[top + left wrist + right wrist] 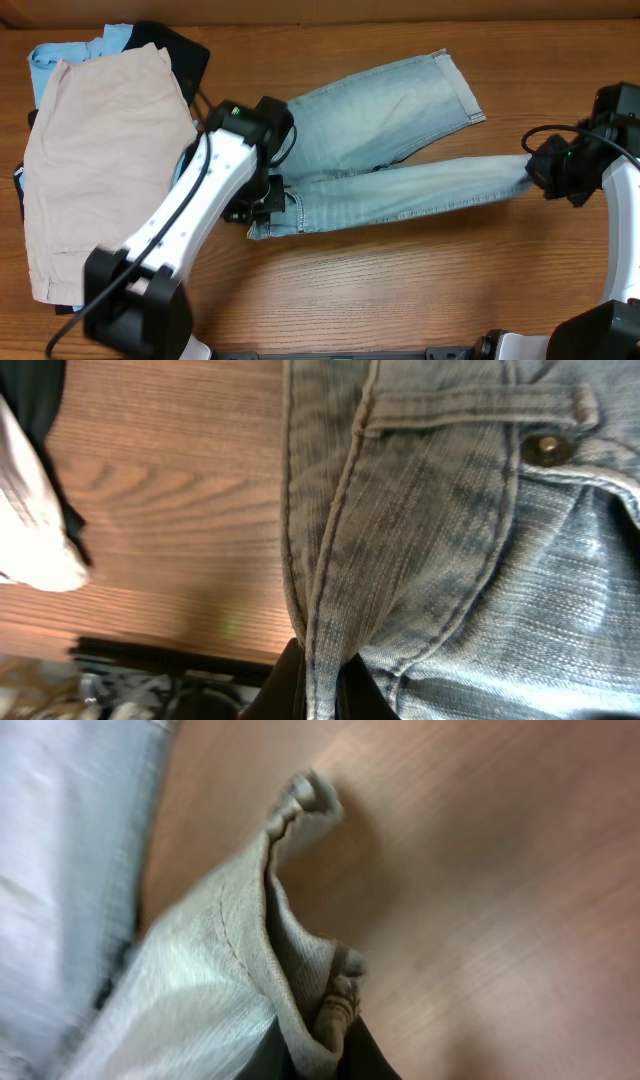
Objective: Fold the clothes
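Note:
The light-blue denim shorts (390, 150) are partly lifted off the wooden table, waistband to the left, two legs reaching right. My left gripper (262, 203) is shut on the waistband edge; the left wrist view shows the denim (440, 540) pinched between the dark fingers (322, 695). My right gripper (535, 172) is shut on the hem of the near leg; in the right wrist view the folded cuff (300, 970) sits between the fingers (322, 1055).
A pile of garments lies at the far left: large beige shorts (90, 160) on top, a sky-blue garment (60, 50) and a black garment (180, 50) behind. Bare wood table (400, 290) lies in front of the shorts.

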### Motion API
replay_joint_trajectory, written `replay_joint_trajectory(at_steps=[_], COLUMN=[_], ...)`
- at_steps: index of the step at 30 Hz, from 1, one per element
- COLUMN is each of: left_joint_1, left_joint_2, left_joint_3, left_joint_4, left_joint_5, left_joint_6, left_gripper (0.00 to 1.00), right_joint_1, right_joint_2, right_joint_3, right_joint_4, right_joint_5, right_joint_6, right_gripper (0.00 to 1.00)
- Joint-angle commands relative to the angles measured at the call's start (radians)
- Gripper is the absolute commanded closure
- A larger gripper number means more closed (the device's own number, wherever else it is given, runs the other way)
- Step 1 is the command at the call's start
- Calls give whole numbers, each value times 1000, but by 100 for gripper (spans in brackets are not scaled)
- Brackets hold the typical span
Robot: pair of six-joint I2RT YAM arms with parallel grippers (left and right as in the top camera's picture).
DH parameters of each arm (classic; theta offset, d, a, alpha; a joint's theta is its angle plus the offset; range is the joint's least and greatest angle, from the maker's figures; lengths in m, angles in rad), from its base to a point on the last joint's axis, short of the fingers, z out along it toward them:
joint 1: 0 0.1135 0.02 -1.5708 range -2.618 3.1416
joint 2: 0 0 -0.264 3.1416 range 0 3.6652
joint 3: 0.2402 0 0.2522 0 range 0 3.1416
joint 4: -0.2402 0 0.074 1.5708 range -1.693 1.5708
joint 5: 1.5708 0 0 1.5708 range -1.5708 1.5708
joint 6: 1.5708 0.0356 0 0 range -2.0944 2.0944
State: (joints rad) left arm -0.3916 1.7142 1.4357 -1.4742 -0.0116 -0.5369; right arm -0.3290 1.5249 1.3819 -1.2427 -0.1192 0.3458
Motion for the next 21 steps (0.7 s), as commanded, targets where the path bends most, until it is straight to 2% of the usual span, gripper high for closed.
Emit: replay_joint_trajectory(at_steps=[1, 8, 14, 21], left_joint_1=[26, 91, 158, 177], left_joint_2=[-72, -72, -72, -64], left_joint_3=[-94, -117, -117, -118], left_joint_4=[38, 137, 288, 581], left_joint_5=[-74, -127, -204, -329], left_joint_6=[-126, -152, -151, -115], left_gripper=[96, 96, 96, 96], right_joint_1=[13, 120, 214, 249], right_joint_2=[-10, 9, 106, 252], right_joint_3=[23, 23, 23, 23], right_joint_4=[76, 307, 496, 656], right_joint_5=[2, 2, 26, 28], right_joint_6=[-37, -23, 46, 96], right_gripper=[96, 96, 96, 96])
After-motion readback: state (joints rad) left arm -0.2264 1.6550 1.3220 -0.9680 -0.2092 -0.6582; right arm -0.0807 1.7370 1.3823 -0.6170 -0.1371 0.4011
